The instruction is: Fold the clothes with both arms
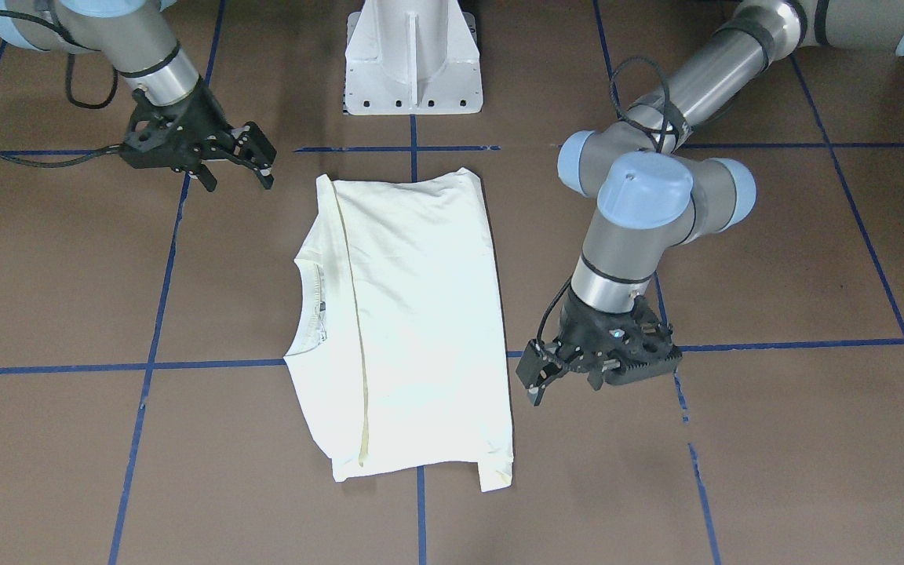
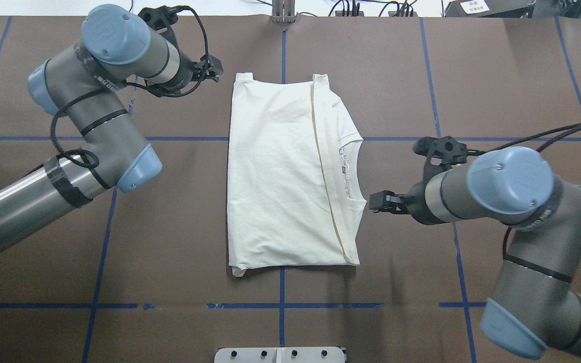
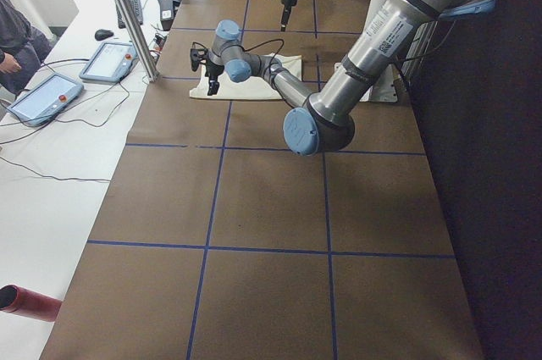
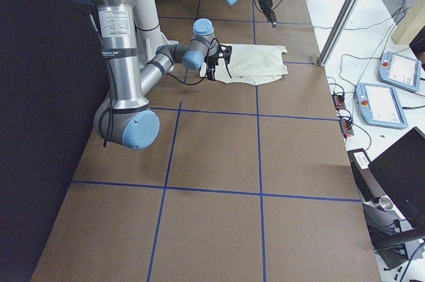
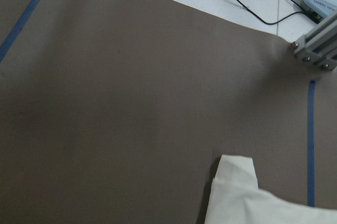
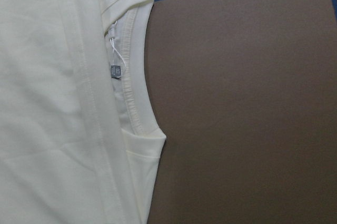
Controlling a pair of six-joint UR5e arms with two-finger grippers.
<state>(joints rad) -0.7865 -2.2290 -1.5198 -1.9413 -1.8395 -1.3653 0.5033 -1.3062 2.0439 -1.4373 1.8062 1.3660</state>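
The clothes are one cream-white shirt (image 1: 413, 314) (image 2: 280, 176) lying folded into a tall rectangle mid-table, plain side up. Its collar and label (image 6: 116, 71) face the robot's right. My left gripper (image 1: 589, 377) (image 2: 212, 68) hovers open just off the shirt's far left corner. The left wrist view shows that corner (image 5: 237, 182) on bare table. My right gripper (image 1: 240, 169) (image 2: 379, 201) hangs open beside the collar side, not touching the cloth. Neither gripper holds anything. The shirt (image 3: 246, 89) (image 4: 255, 63) looks small in the side views.
Blue tape lines (image 2: 280, 305) divide the brown table into squares. The white pedestal base (image 1: 413, 55) stands at the robot's edge. An aluminium post (image 3: 127, 13) and teach pendants (image 4: 382, 103) are beyond the far edge, with a person (image 3: 13, 38) nearby.
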